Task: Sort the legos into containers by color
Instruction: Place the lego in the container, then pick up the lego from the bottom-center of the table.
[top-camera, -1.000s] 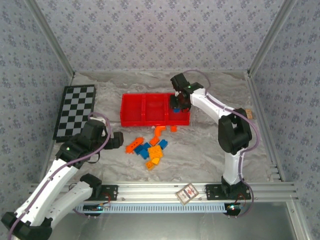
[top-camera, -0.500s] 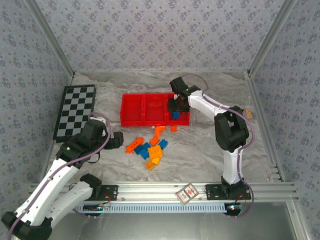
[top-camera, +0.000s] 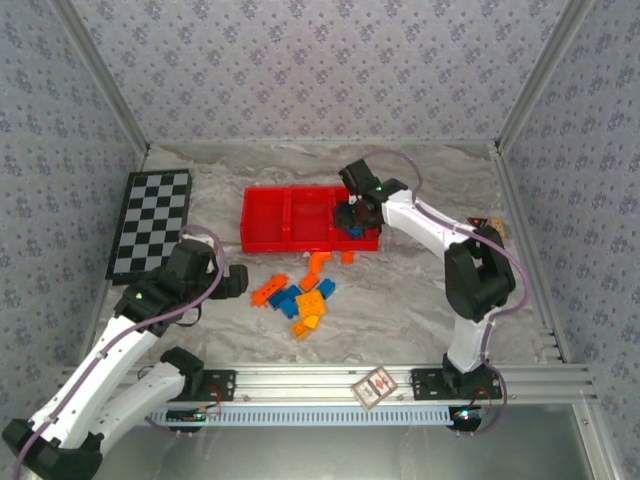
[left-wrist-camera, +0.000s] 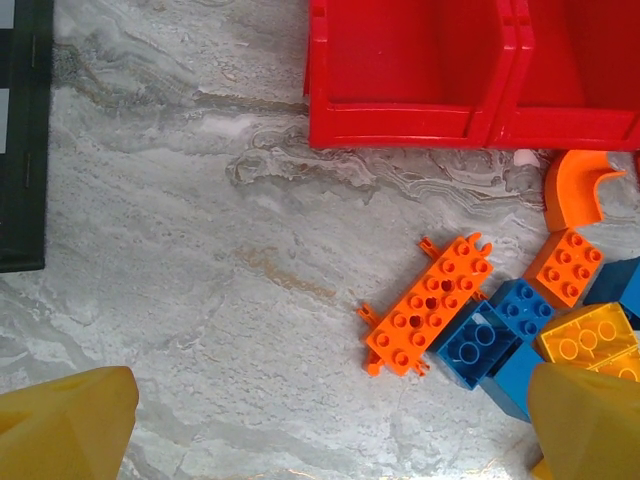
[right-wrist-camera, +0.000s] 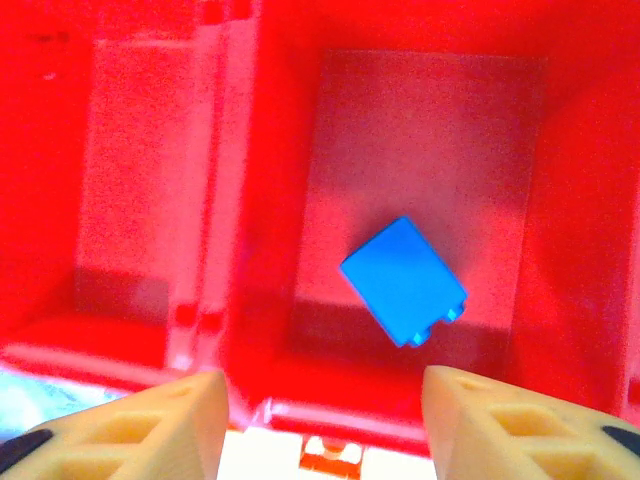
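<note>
right tool (right-wrist-camera: 318, 422) just spread, dropping 1 blue lego (right-wrist-camera: 403, 282) into tray (top-camera: 262, 244) right bin, frame center. left tool (left-wrist-camera: 320, 420) spread, empty, near pile (top-camera: 300, 297). rest unsorted.

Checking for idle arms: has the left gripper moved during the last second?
No. The left gripper holds its spot in the top view, with the same gap to the checkered board's near right corner.

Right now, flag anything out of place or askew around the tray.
The blue brick sits turned diagonally in the right compartment of the red tray, harmless. A small card-like item lies on the near rail, unrelated to sorting. Nothing looks spilled or broken.
</note>
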